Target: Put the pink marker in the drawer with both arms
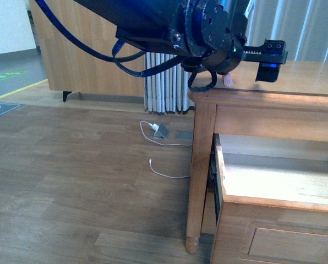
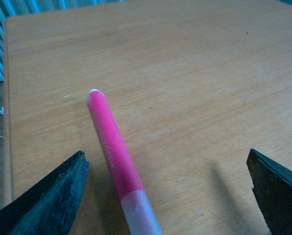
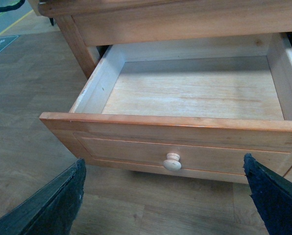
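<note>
The left jaws stand spread wide over the wooden counter [image 2: 195, 68]; the pink marker [image 2: 112, 152] lies flat between them — nearer one jaw, touching neither, its paler cap end toward the wrist; the right jaws are spread too, gripping nothing, and hover before the drawer [image 3: 170, 122] — it stands pulled open, its round pale knob [image 3: 173, 162] beyond the gap between them.

Bright pink marker [image 2: 117, 164] with paler end; honey-coloured drawer [image 3: 121, 149] with pale knob [image 3: 173, 162].

White cable [image 1: 167, 174] on wooden floor [image 1: 70, 187]
</note>
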{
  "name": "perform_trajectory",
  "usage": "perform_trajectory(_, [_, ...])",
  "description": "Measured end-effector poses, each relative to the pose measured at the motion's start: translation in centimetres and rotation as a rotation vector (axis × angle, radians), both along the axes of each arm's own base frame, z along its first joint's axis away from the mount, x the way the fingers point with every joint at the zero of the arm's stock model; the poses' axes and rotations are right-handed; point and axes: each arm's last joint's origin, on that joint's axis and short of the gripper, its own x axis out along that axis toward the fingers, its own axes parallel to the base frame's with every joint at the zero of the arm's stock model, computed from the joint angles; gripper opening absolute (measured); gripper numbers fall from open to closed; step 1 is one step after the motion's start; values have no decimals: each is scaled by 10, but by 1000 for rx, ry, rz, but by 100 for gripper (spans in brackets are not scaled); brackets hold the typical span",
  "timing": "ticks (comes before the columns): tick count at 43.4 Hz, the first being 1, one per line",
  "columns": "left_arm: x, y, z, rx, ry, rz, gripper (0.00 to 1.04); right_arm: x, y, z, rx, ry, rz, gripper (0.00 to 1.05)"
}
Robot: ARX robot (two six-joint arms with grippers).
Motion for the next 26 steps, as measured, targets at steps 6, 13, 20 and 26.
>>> perform_trajectory(6, [7,-8,-12,61,64,39,99,0,0,0,0,0,0,96])
perform_trajectory(13, [10,-10,-8,85,84,65,99,0,0,0,0,0,0,96])
perform_trajectory(20, [12,-11,-8,98,95,75,99,0,0,0,0,0,0,96])
perform_trajectory(26, [11,-10,-7,113,113,82,97,0,0,0,0,0,0,96])
